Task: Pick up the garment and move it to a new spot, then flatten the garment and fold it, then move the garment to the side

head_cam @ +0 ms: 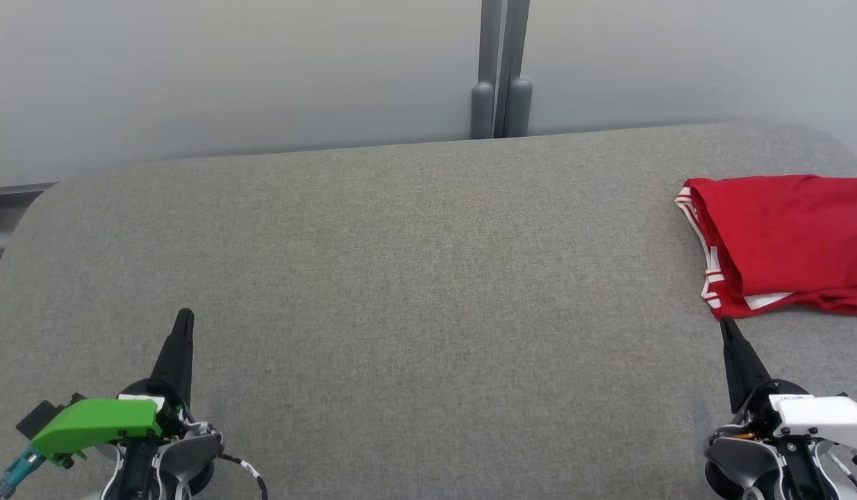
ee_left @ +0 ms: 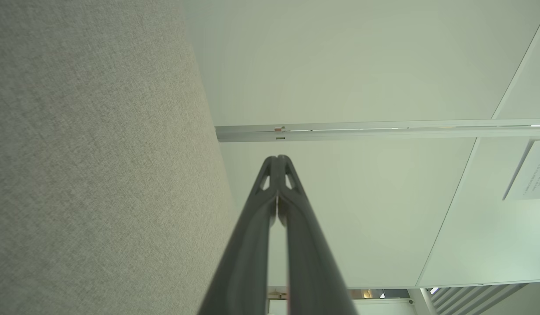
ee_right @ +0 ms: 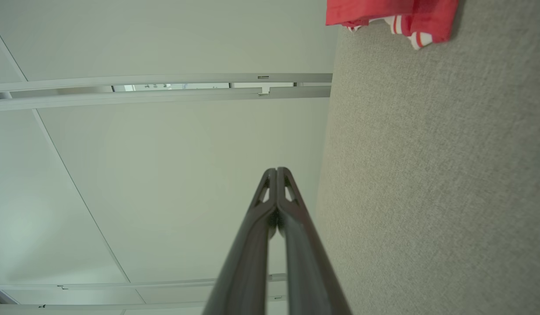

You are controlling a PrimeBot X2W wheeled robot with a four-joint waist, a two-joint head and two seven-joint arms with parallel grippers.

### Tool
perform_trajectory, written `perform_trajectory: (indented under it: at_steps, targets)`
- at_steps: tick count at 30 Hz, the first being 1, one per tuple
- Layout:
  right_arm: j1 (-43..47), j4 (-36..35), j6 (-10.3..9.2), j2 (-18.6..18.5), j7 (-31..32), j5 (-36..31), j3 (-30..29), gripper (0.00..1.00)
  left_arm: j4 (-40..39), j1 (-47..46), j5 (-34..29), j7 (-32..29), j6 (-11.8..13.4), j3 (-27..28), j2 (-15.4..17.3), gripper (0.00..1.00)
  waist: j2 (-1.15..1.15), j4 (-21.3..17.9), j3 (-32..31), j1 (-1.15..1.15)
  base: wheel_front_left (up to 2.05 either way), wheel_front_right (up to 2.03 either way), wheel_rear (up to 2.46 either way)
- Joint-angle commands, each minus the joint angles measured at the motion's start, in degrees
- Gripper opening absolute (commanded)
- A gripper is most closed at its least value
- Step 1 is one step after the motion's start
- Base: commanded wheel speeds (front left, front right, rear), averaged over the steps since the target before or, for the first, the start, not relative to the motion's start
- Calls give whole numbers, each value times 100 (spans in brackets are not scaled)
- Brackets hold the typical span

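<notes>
Red garment (head_cam: 783, 236), red-and-white striped trim; flecked grey table (head_cam: 401, 278). Left end effector (head_cam: 185, 316) black, with green cover (head_cam: 95, 423). Right end effector (head_cam: 724, 321) black, with white cover (head_cam: 824, 415). Pale grey wall (head_cam: 227, 69), darker grey post (head_cam: 501, 104).

Open grey fabric-covered tabletop (head_cam: 428, 278) stretches across the middle and left, giving free passage. A folded red garment with white-striped trim (head_cam: 783, 236) occupies the right edge, and pale wall panels (head_cam: 227, 69) bound the rear.

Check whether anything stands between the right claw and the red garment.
Nothing visible does. The right claw, shut and empty, points toward the red garment, with just the bare grey surface between them.
</notes>
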State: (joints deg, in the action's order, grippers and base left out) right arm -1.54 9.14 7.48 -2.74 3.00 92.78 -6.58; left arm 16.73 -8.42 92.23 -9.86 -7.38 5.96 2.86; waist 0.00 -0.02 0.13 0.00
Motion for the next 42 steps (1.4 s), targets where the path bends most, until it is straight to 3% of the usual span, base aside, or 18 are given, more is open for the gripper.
perform_trajectory:
  at_steps: [1,42]
  targets:
    - [44,-19,2,-26,10,34,-9,0,-23,-79,0,-2,-24,19,1,0,0,0,0,0,0,0,0]
    - [44,-19,2,-27,10,34,-9,0,-24,-79,0,-2,-24,18,1,0,0,0,0,0,0,0,0]
